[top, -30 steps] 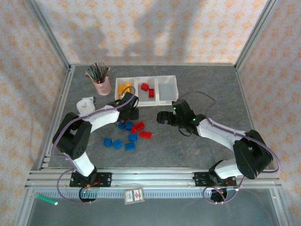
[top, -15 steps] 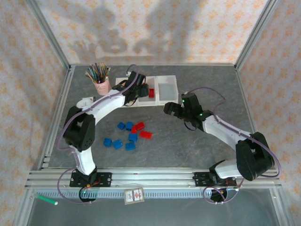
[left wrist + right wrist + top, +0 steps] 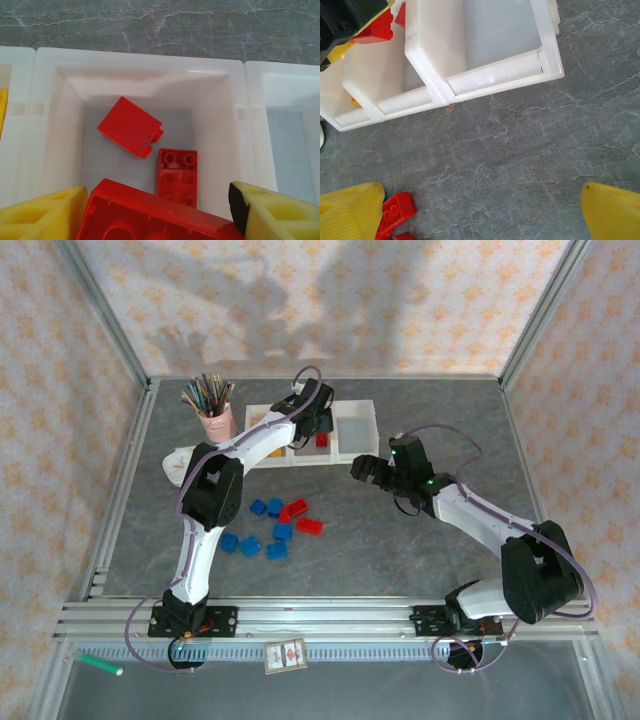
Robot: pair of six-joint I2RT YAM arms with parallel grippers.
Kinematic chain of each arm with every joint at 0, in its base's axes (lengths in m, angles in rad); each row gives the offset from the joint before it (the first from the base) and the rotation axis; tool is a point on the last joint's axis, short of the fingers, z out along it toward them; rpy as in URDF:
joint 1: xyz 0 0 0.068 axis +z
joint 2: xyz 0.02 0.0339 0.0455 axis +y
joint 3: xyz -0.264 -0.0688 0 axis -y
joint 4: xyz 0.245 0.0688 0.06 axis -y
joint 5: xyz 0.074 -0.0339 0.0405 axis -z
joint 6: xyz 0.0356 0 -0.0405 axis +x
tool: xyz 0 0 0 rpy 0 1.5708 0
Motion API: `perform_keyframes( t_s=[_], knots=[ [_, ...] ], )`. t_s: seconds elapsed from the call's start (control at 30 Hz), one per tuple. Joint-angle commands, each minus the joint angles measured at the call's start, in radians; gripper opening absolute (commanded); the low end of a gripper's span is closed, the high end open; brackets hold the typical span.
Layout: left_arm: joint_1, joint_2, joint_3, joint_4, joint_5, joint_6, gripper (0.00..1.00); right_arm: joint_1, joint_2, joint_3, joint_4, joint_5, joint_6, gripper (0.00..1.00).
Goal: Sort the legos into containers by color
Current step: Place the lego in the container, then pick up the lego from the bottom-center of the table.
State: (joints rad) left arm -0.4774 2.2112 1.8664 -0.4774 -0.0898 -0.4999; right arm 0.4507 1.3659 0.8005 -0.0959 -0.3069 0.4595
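Red brick (image 3: 145, 215): light, rigid, slick plastic, best pinched across flat sides. It sits at the frame bottom, clamped in the left gripper (image 3: 160, 224) over the middle bin (image 3: 135, 57), which holds two red bricks (image 3: 130, 126). Right gripper (image 3: 480, 215) is apart and empty above the surface (image 3: 520, 150).

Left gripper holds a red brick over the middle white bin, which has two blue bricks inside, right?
No. Left wrist view: the left gripper holds a red plastic brick over the middle white bin, which has two red bricks inside.
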Motion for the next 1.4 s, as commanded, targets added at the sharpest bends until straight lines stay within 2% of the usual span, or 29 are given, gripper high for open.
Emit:
perform_keyframes(
  t_s=[0.0, 0.3, 0.53, 0.87, 1.17, 1.37],
  knots=[
    [-0.002, 0.013, 0.041, -0.064, -0.034, 0.024, 0.73, -0.007, -0.013, 0.015, 0.024, -0.004, -0.010, 1.00],
    [-0.001, -0.022, 0.047, -0.079, -0.026, 0.038, 0.81, -0.006, -0.021, 0.052, -0.022, -0.001, -0.056, 1.00],
    [-0.008, -0.115, -0.009, -0.092, 0.008, 0.043, 0.82, 0.022, -0.019, 0.074, -0.070, 0.026, -0.082, 1.00],
    [-0.084, -0.454, -0.406, -0.006, -0.013, 0.094, 0.82, 0.138, -0.012, 0.061, -0.110, 0.049, -0.120, 1.00],
    [-0.107, -0.741, -0.769, 0.060, 0.009, -0.013, 0.81, 0.323, 0.070, 0.077, -0.178, 0.150, -0.190, 1.00],
    [-0.107, -0.940, -0.955, 0.080, 0.015, -0.111, 0.84, 0.455, 0.179, 0.133, -0.214, 0.240, -0.279, 0.93]
  ],
)
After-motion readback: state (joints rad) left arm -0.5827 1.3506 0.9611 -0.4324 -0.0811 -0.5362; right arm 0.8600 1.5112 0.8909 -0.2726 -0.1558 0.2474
